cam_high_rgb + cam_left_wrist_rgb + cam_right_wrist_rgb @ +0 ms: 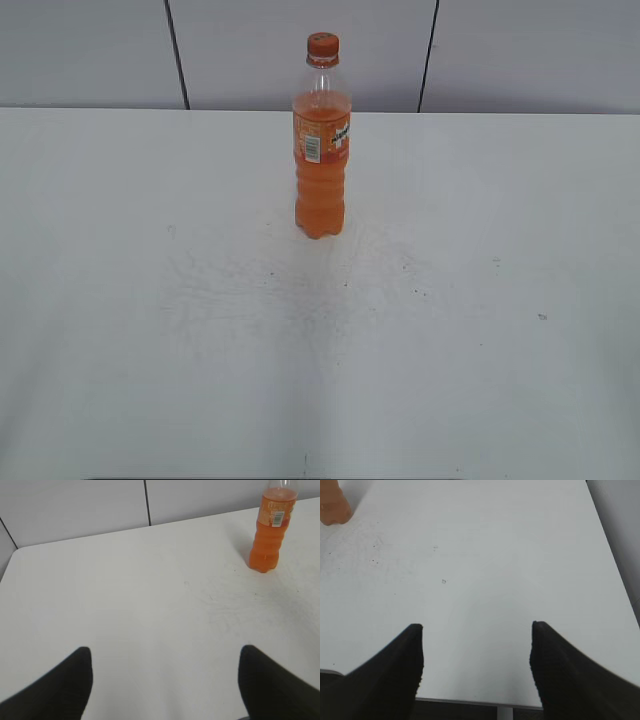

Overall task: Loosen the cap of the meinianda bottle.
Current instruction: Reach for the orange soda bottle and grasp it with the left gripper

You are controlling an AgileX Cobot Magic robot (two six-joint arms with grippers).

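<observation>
The meinianda bottle [320, 165] stands upright near the middle of the white table [150, 300], with orange drink, an orange label and a white barcode patch. The orange cap [322, 44] sits on its neck. In the left wrist view the bottle [270, 535] is at the far upper right, its cap cut off by the frame edge. In the right wrist view only the bottle's base [334, 507] shows at the top left. My left gripper [165, 655] and my right gripper [476, 630] are open, empty and far from the bottle. Neither gripper shows in the exterior view.
Grey wall panels with dark seams [178, 55] stand behind the table. The table's near edge [470, 701] lies just under my right gripper, and its right edge [615, 570] runs along the right wrist view. Faint scuff marks [300, 290] lie in front of the bottle.
</observation>
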